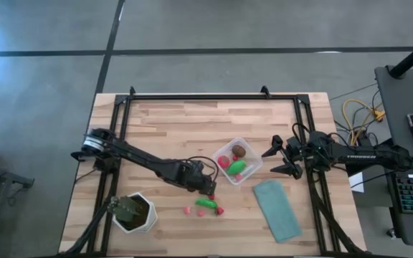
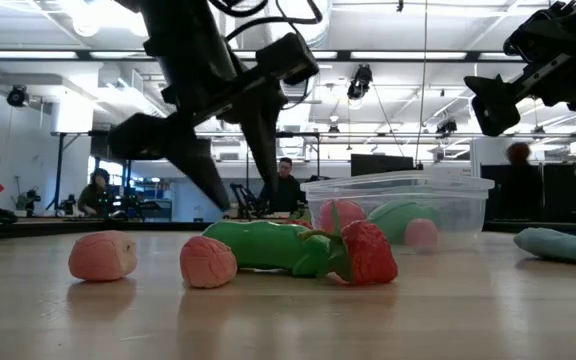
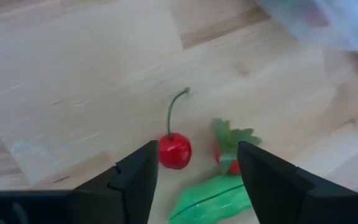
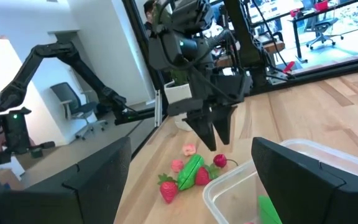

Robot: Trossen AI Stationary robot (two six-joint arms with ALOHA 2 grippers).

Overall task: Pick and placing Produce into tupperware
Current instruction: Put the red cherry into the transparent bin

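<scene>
Step in hand, by my read: the approach to the next pick, w/ some produce already in the tupperware (image 1: 250, 148) at frame centre-right of the high view. Inside it: a pink-red round piece (image 1: 224, 162), a brown oval (image 1: 239, 151) and a green piece (image 1: 236, 167).

Left gripper (image 1: 211, 188) hangs just below-left of the tupperware in the high view, above the loose group. In the left wrist view its fingers (image 3: 135, 180) are spread, nothing between them; the cherry (image 3: 174, 150) w/ its long stem sits on the bare wood just inside one finger, not touched. Beside it, at lower centre-right of that frame, lie a strawberry (image 3: 230, 151) and a green elongated piece (image 3: 210, 200), touching each other.

Low view, lower centre: green piece (image 2: 263, 245) lies flat w/ a strawberry (image 2: 368, 254) against one end and a pink lump (image 2: 208, 262) at the other; a second pink lump (image 2: 103, 255) is apart to the left.

Right gripper (image 1: 280, 157) waits at the tupperware's right edge, jaws wide, empty (its wrist view looks across the container's rim at the other arm).

Next move prob. calls for centring the cherry between the left fingers, dropping to the wood and closing on the small round body, not the stem. Risk: it rolls, or a finger nudges the strawberry.
</scene>
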